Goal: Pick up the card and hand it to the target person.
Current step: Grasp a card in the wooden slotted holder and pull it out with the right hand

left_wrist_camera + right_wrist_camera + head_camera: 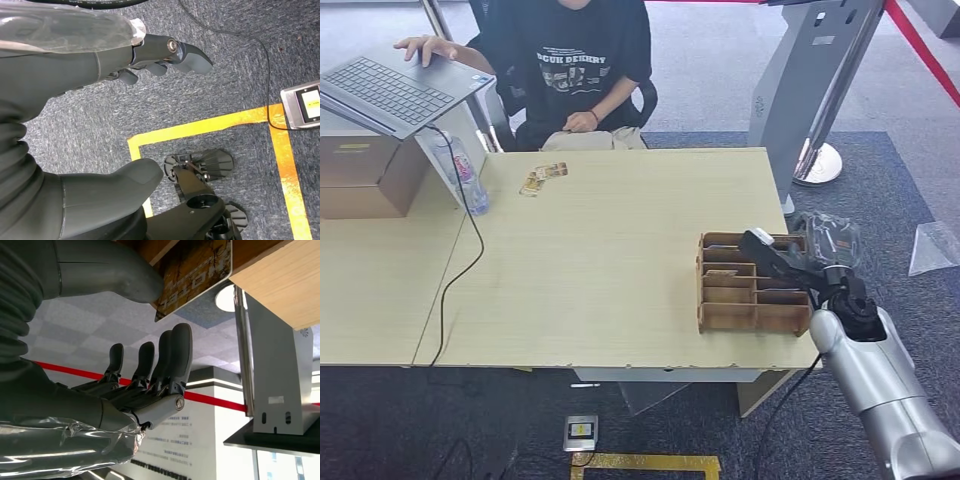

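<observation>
So the wooden organizer box (752, 290) sits near the table's (607, 260) corner on the robot's right side, split into a bunch of slots. One slot on its left side has a brownish card (721, 272) lying in it; the other compartments I can't really see into. The right hand (780, 262) is stretched out over the top of the box, arm coming in low from the corner, dark fingers pointing along the slots.

From the right wrist camera you get a close look: there's a card (194, 275) with a dark patterned face and pale lettering, turned so I can't read it properly, sitting right at the thumb (113, 270) tip and just off the fingertips (180, 342). The fingers are fairly straight and bunched side by side, with a gap between them and the thumb, the card's edge in that gap. Can't tell whether it actually has a grip on it or is just touching.

The left hand (124, 60) hangs down over the carpet, fingers loosely spread, holding nothing.

Across the table a person in a black T-shirt (576, 60) with white print (looks like "DELIVERY" in there) has a hand on a laptop (395, 90). A few more cards (543, 177) lie near them, plus a water bottle (467, 180) and a cardboard box (365, 175).
</observation>
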`<state>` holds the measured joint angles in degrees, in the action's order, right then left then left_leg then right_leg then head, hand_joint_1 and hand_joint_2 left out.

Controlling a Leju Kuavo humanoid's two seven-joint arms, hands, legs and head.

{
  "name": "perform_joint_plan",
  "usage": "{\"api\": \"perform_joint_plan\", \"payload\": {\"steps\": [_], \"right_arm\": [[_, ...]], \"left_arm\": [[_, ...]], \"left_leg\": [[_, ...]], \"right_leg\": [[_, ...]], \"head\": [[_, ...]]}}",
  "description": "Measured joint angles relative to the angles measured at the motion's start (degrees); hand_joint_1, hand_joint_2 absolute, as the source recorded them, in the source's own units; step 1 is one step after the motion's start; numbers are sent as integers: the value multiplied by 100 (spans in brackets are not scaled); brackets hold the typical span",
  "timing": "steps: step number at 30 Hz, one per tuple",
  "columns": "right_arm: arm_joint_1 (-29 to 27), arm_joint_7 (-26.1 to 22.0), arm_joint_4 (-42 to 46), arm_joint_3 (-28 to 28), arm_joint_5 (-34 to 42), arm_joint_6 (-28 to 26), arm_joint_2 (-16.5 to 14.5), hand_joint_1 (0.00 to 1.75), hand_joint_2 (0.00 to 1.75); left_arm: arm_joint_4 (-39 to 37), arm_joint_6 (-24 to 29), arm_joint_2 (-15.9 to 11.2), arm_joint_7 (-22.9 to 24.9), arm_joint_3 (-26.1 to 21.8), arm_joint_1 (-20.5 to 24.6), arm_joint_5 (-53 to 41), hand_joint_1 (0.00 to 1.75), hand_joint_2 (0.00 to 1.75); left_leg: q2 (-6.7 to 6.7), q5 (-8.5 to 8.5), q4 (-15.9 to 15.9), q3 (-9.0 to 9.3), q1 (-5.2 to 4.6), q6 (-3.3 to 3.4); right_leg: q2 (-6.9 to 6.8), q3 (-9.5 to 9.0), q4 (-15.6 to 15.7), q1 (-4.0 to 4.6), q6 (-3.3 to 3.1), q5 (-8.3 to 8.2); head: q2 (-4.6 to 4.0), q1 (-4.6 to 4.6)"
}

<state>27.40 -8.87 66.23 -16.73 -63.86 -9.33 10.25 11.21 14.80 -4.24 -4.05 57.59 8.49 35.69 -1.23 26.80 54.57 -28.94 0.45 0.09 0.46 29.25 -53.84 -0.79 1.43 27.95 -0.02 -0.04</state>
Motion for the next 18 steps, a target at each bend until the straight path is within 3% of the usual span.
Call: {"api": "perform_joint_plan", "payload": {"steps": [12, 15, 18], "right_arm": [[37, 13, -59, -86, -13, 0, 0, 96, 175], [40, 2, -65, -100, -26, 0, -1, 120, 175], [47, -9, -84, -117, -50, 0, -7, 166, 175]], "left_arm": [[0, 0, 2, 1, 0, -1, 4, 0, 175], [0, 0, 3, -1, 0, -1, 9, 0, 175], [0, 0, 4, -2, 0, -2, 14, 0, 175]], "left_leg": [[0, 0, 0, 0, 0, 0], [0, 0, 0, 0, 0, 0], [0, 0, 0, -1, 0, 0]], "right_leg": [[0, 0, 0, 0, 0, 0], [0, 0, 0, 0, 0, 0], [0, 0, 0, 0, 0, 0]], "head": [[0, 0], [0, 0], [0, 0]]}}
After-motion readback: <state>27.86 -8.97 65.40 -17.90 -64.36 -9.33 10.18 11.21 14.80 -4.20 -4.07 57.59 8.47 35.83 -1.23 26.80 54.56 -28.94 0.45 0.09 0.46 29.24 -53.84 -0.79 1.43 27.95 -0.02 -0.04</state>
